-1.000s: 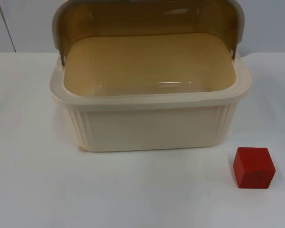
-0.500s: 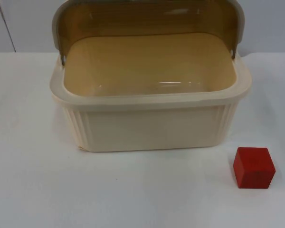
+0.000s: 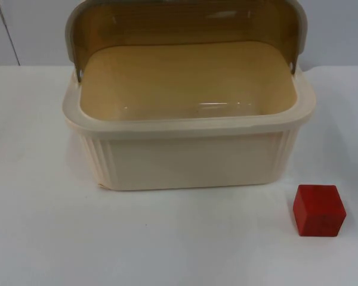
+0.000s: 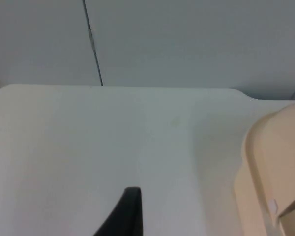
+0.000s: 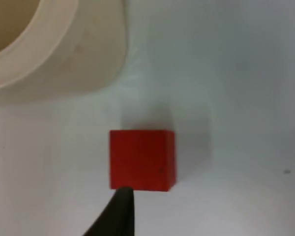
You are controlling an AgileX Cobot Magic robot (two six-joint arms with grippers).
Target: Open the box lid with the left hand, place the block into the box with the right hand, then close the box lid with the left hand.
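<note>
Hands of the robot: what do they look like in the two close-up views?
Little of them shows. The left fingertip, over the white table near the box, and the right fingertip, just by the red block, are both plain black, slightly curved and narrow to a blunt rounded end. No markings are visible.

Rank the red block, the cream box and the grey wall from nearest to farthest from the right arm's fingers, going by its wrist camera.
1. red block, just beyond the fingers.
2. cream box, past the block.
3. grey wall, behind the box, at the table's far end.
</note>
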